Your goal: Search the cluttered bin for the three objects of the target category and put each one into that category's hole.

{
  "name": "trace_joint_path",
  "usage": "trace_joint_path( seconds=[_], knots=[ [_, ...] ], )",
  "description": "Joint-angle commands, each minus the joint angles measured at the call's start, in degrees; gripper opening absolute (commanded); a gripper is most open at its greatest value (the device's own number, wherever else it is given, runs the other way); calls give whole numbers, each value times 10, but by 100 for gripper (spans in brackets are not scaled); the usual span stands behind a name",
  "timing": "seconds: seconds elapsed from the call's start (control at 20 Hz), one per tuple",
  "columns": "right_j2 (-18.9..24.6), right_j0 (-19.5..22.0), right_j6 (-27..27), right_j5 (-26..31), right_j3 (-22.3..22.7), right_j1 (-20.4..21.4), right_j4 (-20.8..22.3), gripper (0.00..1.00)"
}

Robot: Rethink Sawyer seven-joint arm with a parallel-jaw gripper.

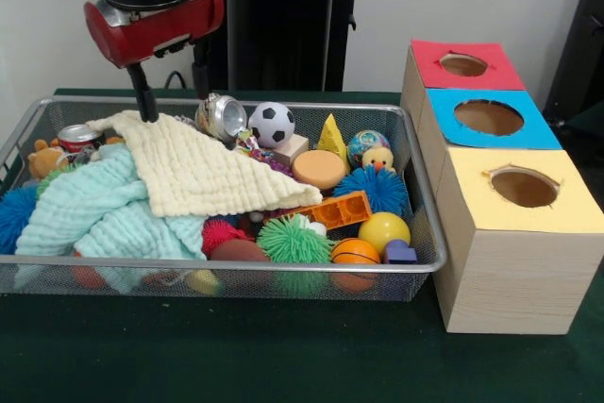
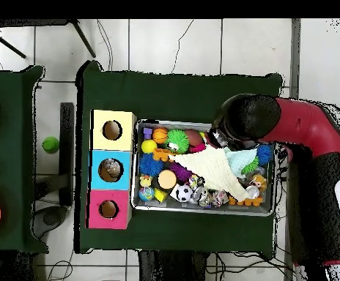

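Hand (image 1: 173, 90) spread open, one finger (image 1: 144, 97) touching cream cloth's (image 1: 203, 176) far corner, nothing grasped. Wire bin (image 1: 424, 197) on table (image 1: 283, 356): mint cloth (image 1: 90, 209), can (image 1: 222, 116), soccer ball (image 1: 272, 124), spiky balls. Right: red (image 1: 463, 64), blue (image 1: 489, 117), yellow hole (image 1: 524, 187), contents unseen.

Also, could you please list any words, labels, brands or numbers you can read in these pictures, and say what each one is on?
No text can be read in either view.
The red can at the bin's far corner has a label, but it is too small and blurred to read.
The three coloured box tops carry no writing, only holes.
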State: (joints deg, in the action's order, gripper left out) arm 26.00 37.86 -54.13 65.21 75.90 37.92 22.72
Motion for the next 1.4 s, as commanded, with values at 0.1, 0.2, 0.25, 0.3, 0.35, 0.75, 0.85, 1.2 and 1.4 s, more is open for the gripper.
trace_joint_path(
  seconds=[0.1,0.2,0.25,0.3,0.35,0.75,0.85,1.2,1.4],
  knots=[
    [43,6,155,-24,3,-27,71,100],
    [43,3,151,-31,5,-25,87,100],
    [43,4,151,-34,7,-24,93,100],
    [41,-3,146,-38,2,-30,104,100],
    [41,-3,144,-38,2,-30,109,100],
    [37,-28,103,-20,-10,-48,133,100],
    [35,-31,96,-21,-6,-45,137,100],
    [21,-45,107,-19,-4,-47,177,100],
    [16,-43,112,-22,0,-40,197,100]
  ],
)
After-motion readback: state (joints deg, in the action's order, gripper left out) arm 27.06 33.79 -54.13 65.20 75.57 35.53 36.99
